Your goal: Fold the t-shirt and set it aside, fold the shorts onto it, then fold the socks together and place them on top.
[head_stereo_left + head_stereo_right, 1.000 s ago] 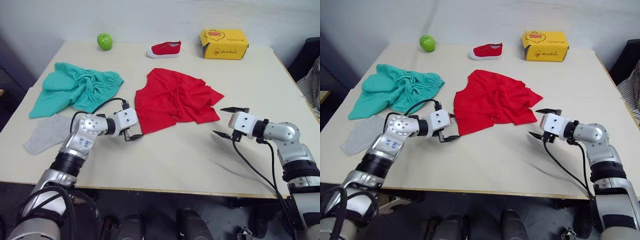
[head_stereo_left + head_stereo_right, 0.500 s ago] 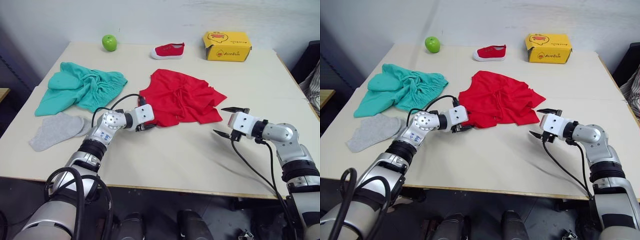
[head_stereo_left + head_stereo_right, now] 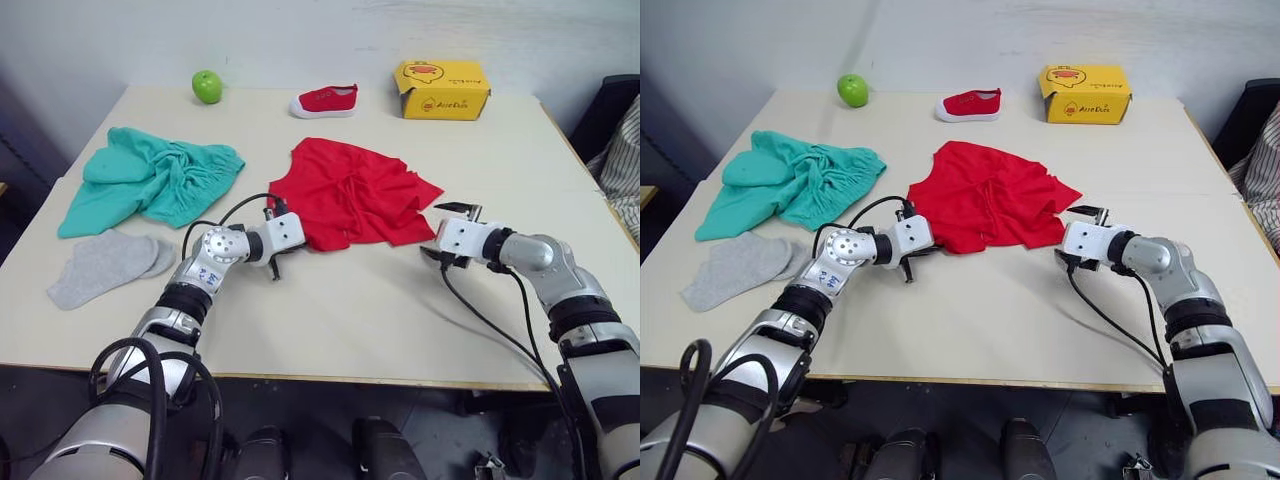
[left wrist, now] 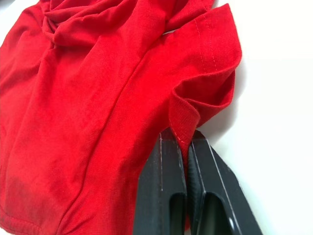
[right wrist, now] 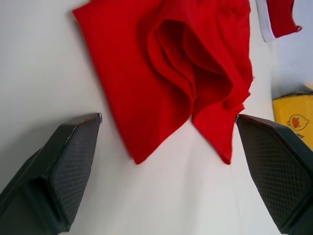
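Note:
The red t-shirt (image 3: 355, 190) lies crumpled at the middle of the table. My left gripper (image 4: 185, 142) is shut on a fold of its hem at the near left corner (image 3: 296, 243). My right gripper (image 3: 440, 232) stands open at the shirt's near right corner, its fingers (image 5: 73, 147) spread either side of that corner and apart from the cloth. The teal shorts (image 3: 155, 180) lie bunched at the left. The grey socks (image 3: 100, 265) lie flat in front of them, overlapping.
A green apple (image 3: 207, 86), a small red shoe (image 3: 325, 100) and a yellow box (image 3: 443, 90) stand along the far edge. The beige table (image 3: 360, 320) is bare in front of the shirt. Striped cloth (image 3: 622, 160) lies beyond the table's right side.
My left gripper reached the shirt's near left corner and closed on its hem. My right gripper moved left to the shirt's right corner, still open. The camera shifted slightly.

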You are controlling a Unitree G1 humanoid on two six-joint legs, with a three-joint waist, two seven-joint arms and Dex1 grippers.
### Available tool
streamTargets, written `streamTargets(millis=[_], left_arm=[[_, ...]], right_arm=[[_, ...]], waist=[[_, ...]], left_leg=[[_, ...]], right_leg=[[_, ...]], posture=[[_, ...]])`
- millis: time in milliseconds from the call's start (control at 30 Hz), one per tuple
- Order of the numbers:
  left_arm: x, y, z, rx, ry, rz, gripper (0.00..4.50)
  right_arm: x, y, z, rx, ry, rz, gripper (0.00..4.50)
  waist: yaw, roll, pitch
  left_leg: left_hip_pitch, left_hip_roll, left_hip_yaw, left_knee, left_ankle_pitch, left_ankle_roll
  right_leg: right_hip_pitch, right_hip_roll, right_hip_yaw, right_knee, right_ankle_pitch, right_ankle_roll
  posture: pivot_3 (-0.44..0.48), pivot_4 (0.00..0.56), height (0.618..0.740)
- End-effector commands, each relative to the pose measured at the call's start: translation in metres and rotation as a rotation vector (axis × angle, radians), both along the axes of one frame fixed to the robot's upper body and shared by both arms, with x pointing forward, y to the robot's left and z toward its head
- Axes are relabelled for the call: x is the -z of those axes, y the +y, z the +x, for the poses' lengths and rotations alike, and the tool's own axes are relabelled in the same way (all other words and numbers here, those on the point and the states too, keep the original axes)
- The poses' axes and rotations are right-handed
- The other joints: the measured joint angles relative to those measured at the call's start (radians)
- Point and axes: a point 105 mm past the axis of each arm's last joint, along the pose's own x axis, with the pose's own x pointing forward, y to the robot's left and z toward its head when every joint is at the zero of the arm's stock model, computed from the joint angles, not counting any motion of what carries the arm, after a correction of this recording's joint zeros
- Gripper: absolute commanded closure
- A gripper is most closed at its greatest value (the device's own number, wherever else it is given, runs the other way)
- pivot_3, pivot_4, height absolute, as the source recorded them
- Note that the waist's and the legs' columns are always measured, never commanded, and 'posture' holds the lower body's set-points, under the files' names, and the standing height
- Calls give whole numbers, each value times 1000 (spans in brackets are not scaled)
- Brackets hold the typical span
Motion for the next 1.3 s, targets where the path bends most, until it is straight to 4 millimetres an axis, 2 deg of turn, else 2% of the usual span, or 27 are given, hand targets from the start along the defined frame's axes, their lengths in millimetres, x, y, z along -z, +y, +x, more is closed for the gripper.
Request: streamTargets(millis=[33,100,133,233,567,767,833,900,967,1100,1133,1300], left_arm=[[18,10,-4,-32,66,31,4465],[18,12,-4,-39,65,28,4465],[18,12,-4,-41,65,26,4500],[18,13,-4,-46,65,20,4500],[5,16,-6,-40,36,-64,4500],[-9,28,-21,28,-7,-123,4500],[-15,35,-34,79,-18,-138,4500],[-21,44,-48,122,-16,-170,4500],[-30,56,-64,154,-36,-199,4500],[-33,70,-99,206,4,-208,4500],[-31,71,-112,218,34,-213,4500],[-17,79,-160,222,163,-177,4500]], right_arm=[[9,-1,4,24,20,-35,0],[10,1,7,31,21,-46,0],[10,2,8,30,18,-48,384],[9,4,11,39,12,-55,1035],[11,8,8,-1,27,-61,4335],[4,-7,-4,-39,60,-50,4424],[0,-18,-12,-51,94,-43,4424],[-5,-27,-21,-54,141,36,4424],[-4,-33,-42,-117,250,119,4424],[8,-39,-96,-263,458,128,4424],[12,-41,-112,-278,533,147,4424],[23,-42,-164,-279,757,183,4424]], waist=[[-1,0,0],[-1,0,0],[-1,0,0],[-2,0,0],[-7,0,0],[-15,0,0],[-19,0,0],[-21,0,0],[-21,0,0],[-18,1,1],[-17,1,1],[-16,1,1]], left_leg=[[0,0,0,0,0,0],[0,0,0,0,0,0],[0,1,0,0,0,0],[0,1,0,0,0,-1],[-1,1,0,0,0,-1],[-3,2,1,-3,0,-2],[-4,2,1,-4,-1,-2],[-4,3,1,-4,-1,-2],[-5,3,1,-4,-2,-2],[-4,4,-1,-4,-3,-1],[-4,4,-1,-4,-3,-1],[0,3,-4,-4,-10,7]], right_leg=[[0,0,0,0,0,0],[0,0,0,0,0,0],[0,0,0,0,0,0],[0,0,0,0,0,0],[-1,0,0,0,0,0],[-2,1,0,0,0,0],[-3,1,0,-1,0,0],[-3,1,0,-1,0,0],[-3,1,-1,-3,0,0],[-2,1,-1,-3,0,0],[-2,1,-1,-4,0,0],[-1,-11,1,-6,0,-1]], posture=[[0,150,740],[0,150,740],[0,150,740],[0,150,740],[0,150,740],[0,150,740],[0,150,740],[0,150,740],[0,150,740],[0,150,740],[0,150,740],[0,150,740]])
